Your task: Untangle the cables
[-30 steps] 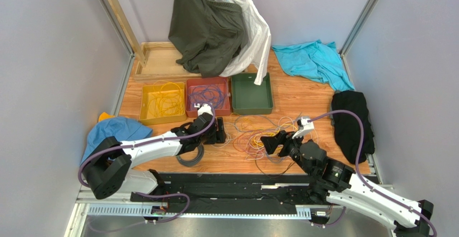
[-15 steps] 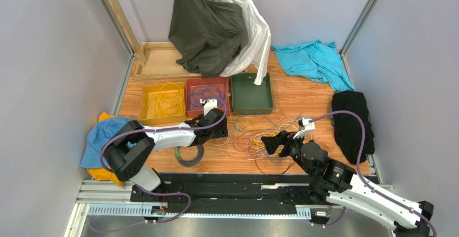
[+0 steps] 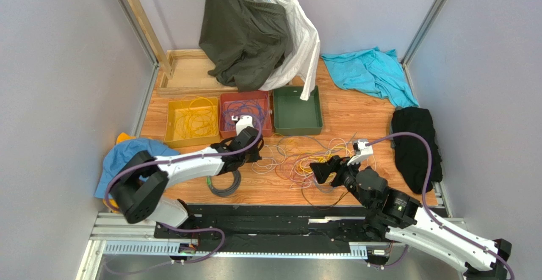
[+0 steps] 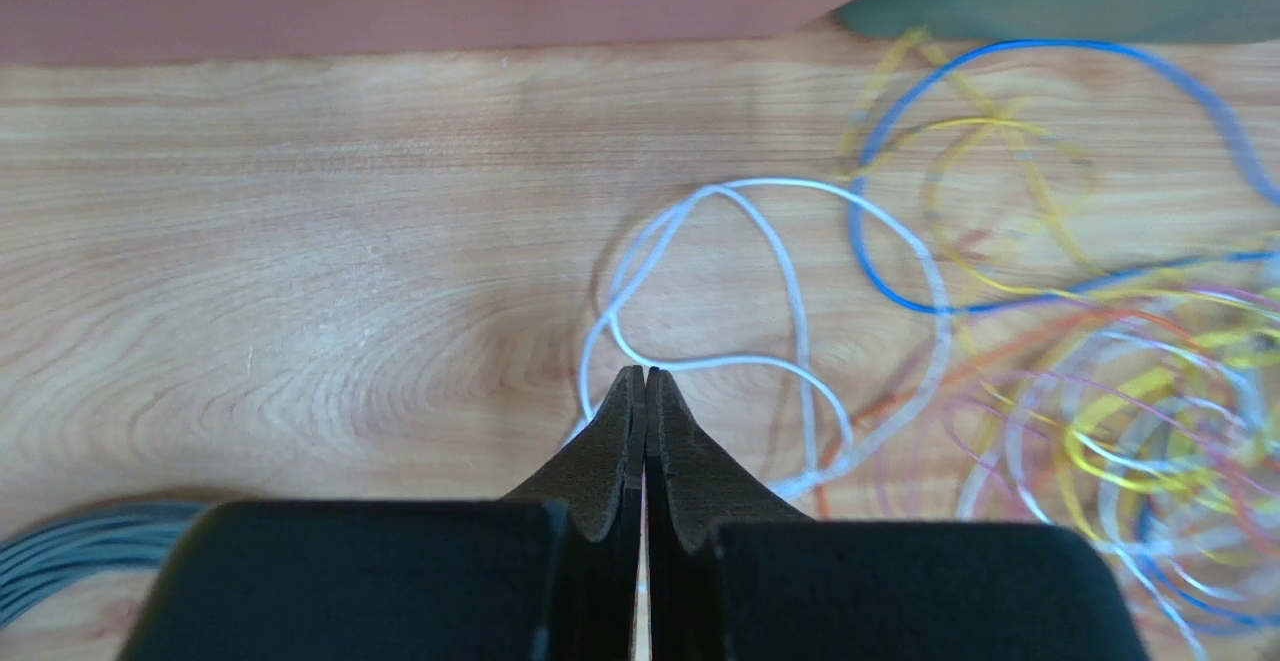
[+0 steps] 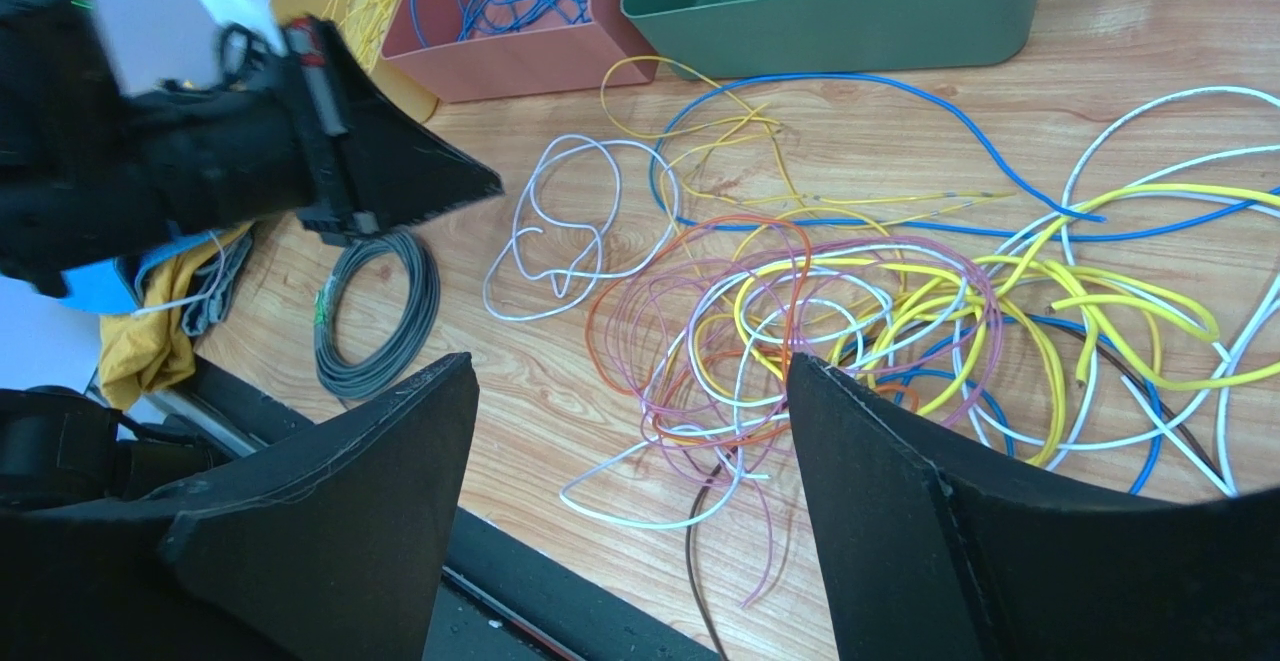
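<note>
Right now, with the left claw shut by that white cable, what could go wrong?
1. The left claw is shut at the white cable's loop, but I can't tell if it caught it; it may lift empty.
2. That cable reaches the tangle; pulling could tighten knots or drag the heap.
3. The open right claw above could snag several strands.

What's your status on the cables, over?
Left gripper shut, white cable at its tips, grip unclear. Right gripper open above the tangled cables. Grey coil lies apart, not blocking.

Top view overhead, wide; wrist views low, share cables [image 5: 887,334].
</note>
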